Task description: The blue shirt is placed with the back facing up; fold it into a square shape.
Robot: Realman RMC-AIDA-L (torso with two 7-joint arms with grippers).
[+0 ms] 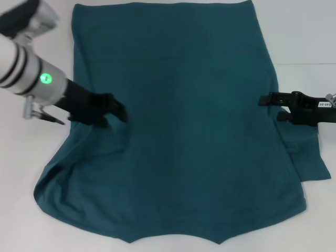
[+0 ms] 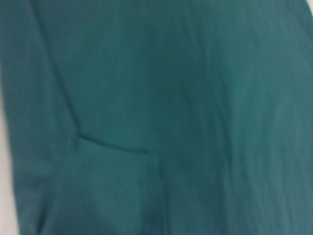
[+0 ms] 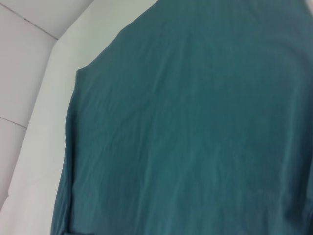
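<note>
The white tabletop [image 1: 315, 37] carries the blue shirt [image 1: 178, 131], spread plain side up. At nine o'clock the left gripper [image 1: 113, 111] is opening above its left side; at three o'clock the right gripper [image 1: 273, 105] touches the opposite edge, grip unclear.

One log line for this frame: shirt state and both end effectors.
blue shirt: spread flat, plain side up, left sleeve folded in | left end effector: above folded-in left sleeve | right end effector: at shirt's right edge | white table
</note>
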